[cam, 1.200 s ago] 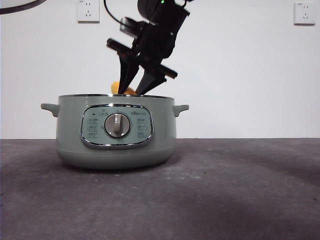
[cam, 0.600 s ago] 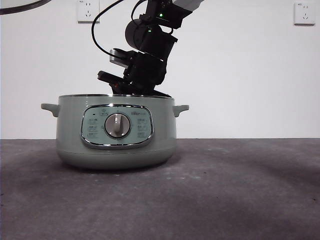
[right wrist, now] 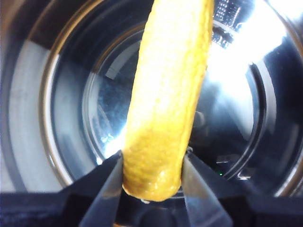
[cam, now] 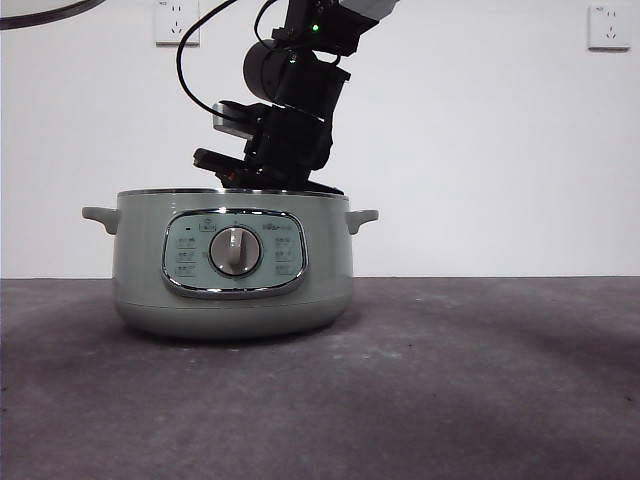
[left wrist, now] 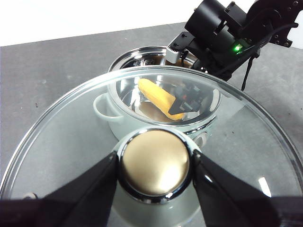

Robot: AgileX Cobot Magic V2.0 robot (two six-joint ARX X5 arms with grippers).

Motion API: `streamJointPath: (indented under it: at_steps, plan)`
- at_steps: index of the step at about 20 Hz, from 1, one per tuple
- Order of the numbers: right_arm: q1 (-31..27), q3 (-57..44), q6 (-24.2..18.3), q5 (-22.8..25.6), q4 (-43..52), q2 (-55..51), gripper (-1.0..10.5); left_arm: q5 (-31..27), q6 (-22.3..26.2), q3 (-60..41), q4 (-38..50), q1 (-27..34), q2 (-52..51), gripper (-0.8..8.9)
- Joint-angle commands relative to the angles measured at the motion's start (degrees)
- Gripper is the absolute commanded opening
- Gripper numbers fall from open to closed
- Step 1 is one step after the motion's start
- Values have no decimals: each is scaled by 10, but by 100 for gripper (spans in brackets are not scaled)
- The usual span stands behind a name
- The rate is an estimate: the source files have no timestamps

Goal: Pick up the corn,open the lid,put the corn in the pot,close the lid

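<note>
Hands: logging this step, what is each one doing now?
Left hand: shut on the lid knob, lifted above the pot.
Right hand: shut on the corn, inside the pot.

The pot point(cam: 232, 262) is sage green on the outside, with a chrome-framed control panel point(cam: 234, 253) of a paler green carrying darker markings and a silver dial point(cam: 235, 250). Its inside point(right wrist: 246, 94) is shiny bare metal with bright reflections. The corn point(right wrist: 165, 99) is yellow-orange, glossy and finely pebbled. The lid point(left wrist: 71, 142) is clear glass with a shiny metal rim; its knob point(left wrist: 154, 163) looks dull gold-beige inside a chrome ring in the left wrist view. The right gripper point(right wrist: 152, 177) and the left gripper point(left wrist: 154, 170) are both black. A green light point(cam: 315, 27) glows on the black arm. The table point(cam: 480, 380) is dark grey and mottled, the wall point(cam: 480, 140) white with white sockets point(cam: 177, 21).
</note>
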Motion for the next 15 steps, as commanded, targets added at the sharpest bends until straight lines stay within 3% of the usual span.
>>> streamJointPath:
  at_steps: [1, 4, 9, 13, 15]
  plan:
    - [-2, -4, 0, 9, -16, 17, 177, 7, 0, 8, 26, -9, -3, -8]
    - [-2, -4, 0, 9, -4, 16, 540, 5, 0, 8, 26, -12, 3, -8]
    - [-2, 42, 0, 9, -14, 16, 546, 5, 1, 8, 30, -16, 19, -8]
    - [-3, 207, 17, 16, -78, 15, 545, 5, 1, 8, 47, -22, 39, -8]
    - [-3, 307, 22, 53, -150, 15, 540, 5, 1, 8, 54, -23, 54, -8]
